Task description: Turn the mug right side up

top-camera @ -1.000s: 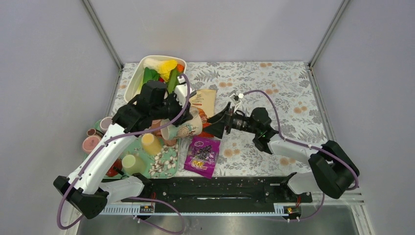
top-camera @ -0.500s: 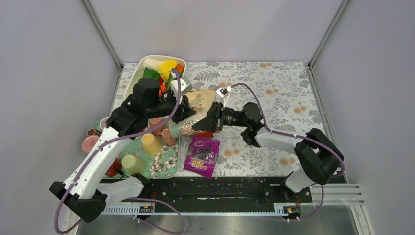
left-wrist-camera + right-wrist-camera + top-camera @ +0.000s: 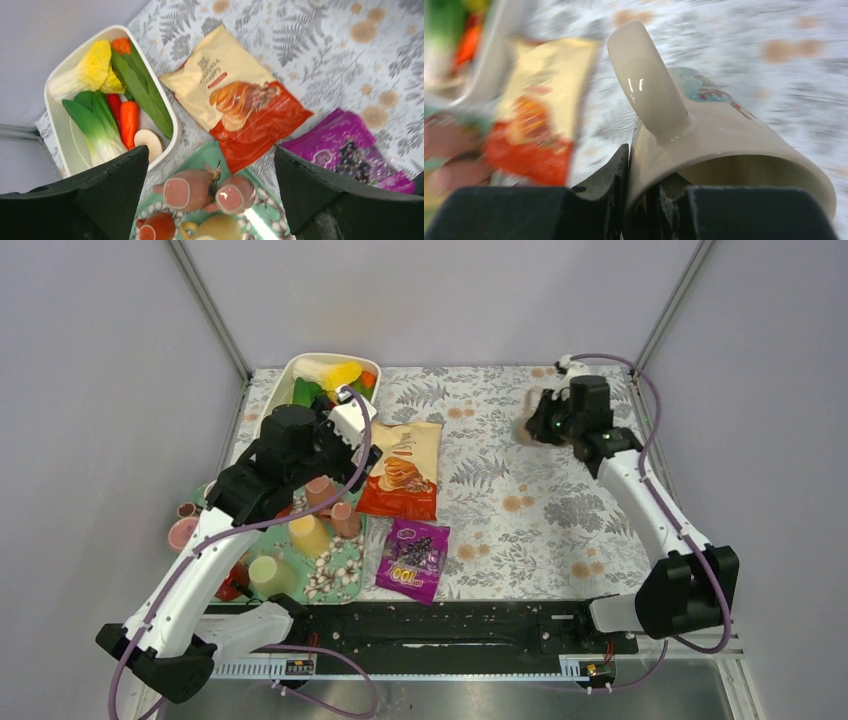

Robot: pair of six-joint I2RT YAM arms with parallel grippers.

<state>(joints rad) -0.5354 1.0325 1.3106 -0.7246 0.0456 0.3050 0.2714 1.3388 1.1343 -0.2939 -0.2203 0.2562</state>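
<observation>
Grey-walled booth (image 3: 430, 300), fern-print tablecloth (image 3: 490, 475) beneath the mug (image 3: 734, 137)

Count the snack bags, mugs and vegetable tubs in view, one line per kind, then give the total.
Snack bags: 2, the chips bag and the purple bag
Mugs: about 9, the held mug and those on the green tray
Vegetable tubs: 1, the white tub
Total: about 12

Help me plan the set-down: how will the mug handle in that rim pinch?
The mug looks glazed, with highlights on its handle, so probably slippery in the right gripper, which pinches only the rim wall. It seems ceramic: likely rigid, heavyish, chip-prone. Gripped off-centre, it may pivot.
</observation>
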